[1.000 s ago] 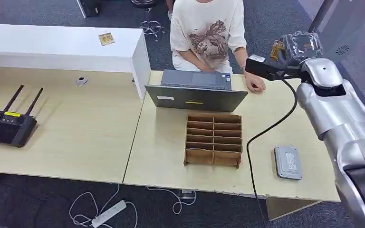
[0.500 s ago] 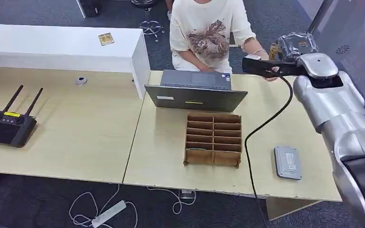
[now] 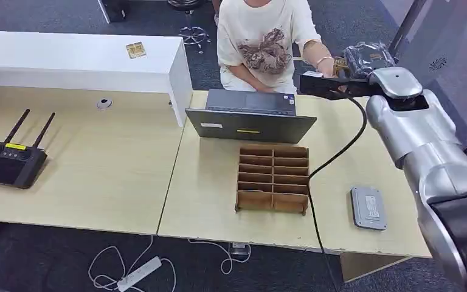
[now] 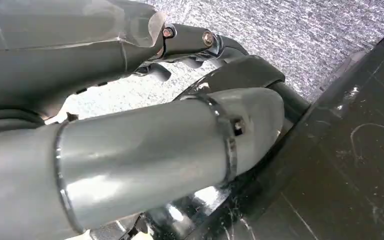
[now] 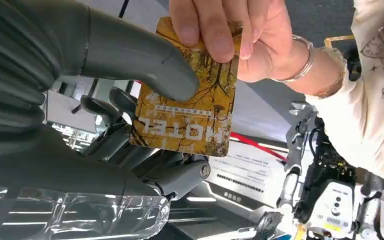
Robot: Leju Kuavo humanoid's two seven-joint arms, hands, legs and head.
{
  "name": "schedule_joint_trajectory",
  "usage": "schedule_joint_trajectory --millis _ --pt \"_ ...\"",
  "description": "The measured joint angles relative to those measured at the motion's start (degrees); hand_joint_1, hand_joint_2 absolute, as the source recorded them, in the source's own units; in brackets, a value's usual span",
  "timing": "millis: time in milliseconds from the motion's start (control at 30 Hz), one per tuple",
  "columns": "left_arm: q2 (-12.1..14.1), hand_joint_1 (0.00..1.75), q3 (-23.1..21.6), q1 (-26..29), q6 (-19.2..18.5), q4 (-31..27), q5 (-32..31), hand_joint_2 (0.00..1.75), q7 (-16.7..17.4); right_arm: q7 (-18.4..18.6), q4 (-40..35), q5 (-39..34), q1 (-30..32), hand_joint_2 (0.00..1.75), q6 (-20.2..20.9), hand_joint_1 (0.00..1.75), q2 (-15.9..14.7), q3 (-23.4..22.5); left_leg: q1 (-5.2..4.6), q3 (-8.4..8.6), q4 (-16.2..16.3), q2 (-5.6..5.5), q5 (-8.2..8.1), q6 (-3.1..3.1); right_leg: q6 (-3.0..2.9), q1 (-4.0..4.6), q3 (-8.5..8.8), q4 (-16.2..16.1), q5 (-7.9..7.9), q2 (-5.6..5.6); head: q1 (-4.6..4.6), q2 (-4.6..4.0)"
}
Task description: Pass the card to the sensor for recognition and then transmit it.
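Right hand [image 5: 105, 100] pinches the yellow card [image 5: 190, 100] between its thick thumb and dark fingers, raised beyond the far right corner of the laptop [image 3: 250, 115]. A person's hand [image 5: 230, 35] grips the card's opposite edge. Left hand [image 4: 130, 140]: I cannot tell how its fingers lie.

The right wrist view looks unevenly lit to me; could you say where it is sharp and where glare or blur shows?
Right wrist view: the card is sharp, its print legible, pinched by the right hand and a person's fingers; bright light strips glare behind; the background is soft. Left wrist view: the left hand carries broad highlights.
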Motion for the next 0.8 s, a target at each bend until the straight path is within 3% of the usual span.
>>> schedule_joint_trajectory --millis 100,133,167,200,633,800 --pt "0.0 0.0 -0.02 -0.01 -0.04 0.0 0.0 0.0 0.0 0.0 0.07 0.0 0.0 1.75 -0.02 1.75 0.09 0.2 0.0 0.0 0.0 0.0 0.0 0.0 0.0 0.0 0.0 0.0 0.0 0.0 0.0 0.0" --pt "0.0 0.0 -0.02 -0.02 -0.07 0.0 0.0 0.0 0.0 0.0 0.09 0.0 0.0 1.75 -0.02 1.4 0.09 0.22 0.0 0.0 0.0 0.0 0.0 0.0 0.0 0.0 -0.01 0.0 0.0 0.0 0.0 0.0" --pt "0.0 0.0 -0.02 -0.03 -0.07 0.0 0.0 0.0 0.0 0.0 0.11 0.0 0.0 1.75 -0.04 0.07 0.11 0.26 0.0 0.0 0.0 0.0 0.0 0.0 0.0 0.0 -0.01 0.0 0.0 0.0 0.0 0.0" --pt "0.0 0.0 -0.02 -0.03 -0.07 0.0 0.0 0.0 0.0 0.0 0.13 -0.02 0.0 1.75 -0.09 0.0 0.11 0.28 0.0 0.0 0.0 0.0 0.0 0.0 0.0 0.0 -0.01 0.0 0.0 0.0 0.0 0.0" --pt "0.0 0.0 -0.04 -0.02 -0.07 0.0 0.02 0.0 0.0 0.07 0.22 -1.64 0.08 1.75 -2.56 0.0 0.11 0.35 0.0 0.01 0.01 0.01 0.0 0.0 -0.03 0.0 -0.03 0.0 0.02 0.05 0.0 0.0" --pt "0.0 0.0 -0.04 0.0 0.04 0.0 0.2 0.0 0.0 -0.55 -0.02 -4.46 0.32 1.75 -6.43 0.0 -0.26 -1.01 0.0 0.01 0.01 0.01 0.0 -0.01 -0.03 0.0 -0.05 0.0 0.02 0.05 0.0 0.0"
